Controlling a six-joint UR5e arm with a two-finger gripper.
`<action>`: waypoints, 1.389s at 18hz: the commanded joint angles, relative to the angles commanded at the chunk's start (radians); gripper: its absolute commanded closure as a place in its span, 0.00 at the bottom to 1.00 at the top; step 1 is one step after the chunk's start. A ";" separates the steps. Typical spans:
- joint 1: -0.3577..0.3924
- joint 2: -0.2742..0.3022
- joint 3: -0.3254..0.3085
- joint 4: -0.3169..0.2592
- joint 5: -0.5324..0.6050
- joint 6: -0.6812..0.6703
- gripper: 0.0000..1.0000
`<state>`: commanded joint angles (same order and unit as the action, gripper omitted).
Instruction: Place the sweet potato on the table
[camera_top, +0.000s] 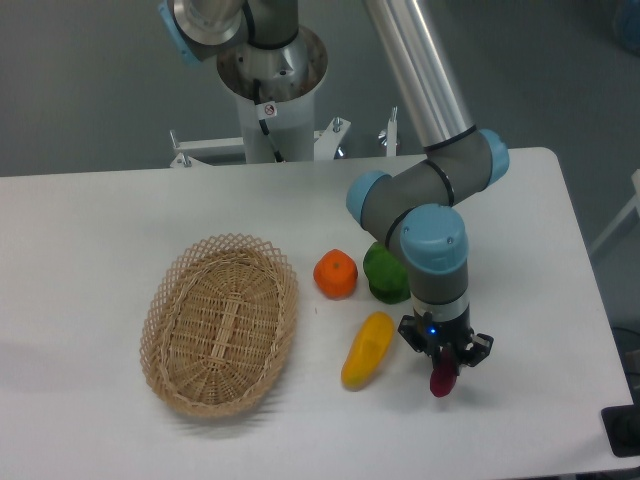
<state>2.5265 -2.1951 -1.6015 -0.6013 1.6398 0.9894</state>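
The sweet potato is a small dark magenta tuber, seen end-on below the gripper. My gripper points down at a slight tilt and is shut on its upper part. The tuber hangs upright, its lower end at or just above the white table, right of the middle near the front. I cannot tell whether it touches the tabletop. The fingers are visible below the gripper body.
A yellow-orange elongated vegetable lies just left of the gripper. An orange fruit and a green pepper sit behind it, the pepper partly behind the arm. An oval wicker basket, with nothing in it, stands at the left.
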 joint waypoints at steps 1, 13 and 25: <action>0.000 0.000 -0.003 -0.002 0.000 0.000 0.63; -0.008 -0.015 0.002 0.000 0.003 0.002 0.36; -0.005 0.049 0.023 -0.002 0.048 -0.035 0.00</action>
<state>2.5219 -2.1461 -1.5785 -0.6028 1.6874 0.9541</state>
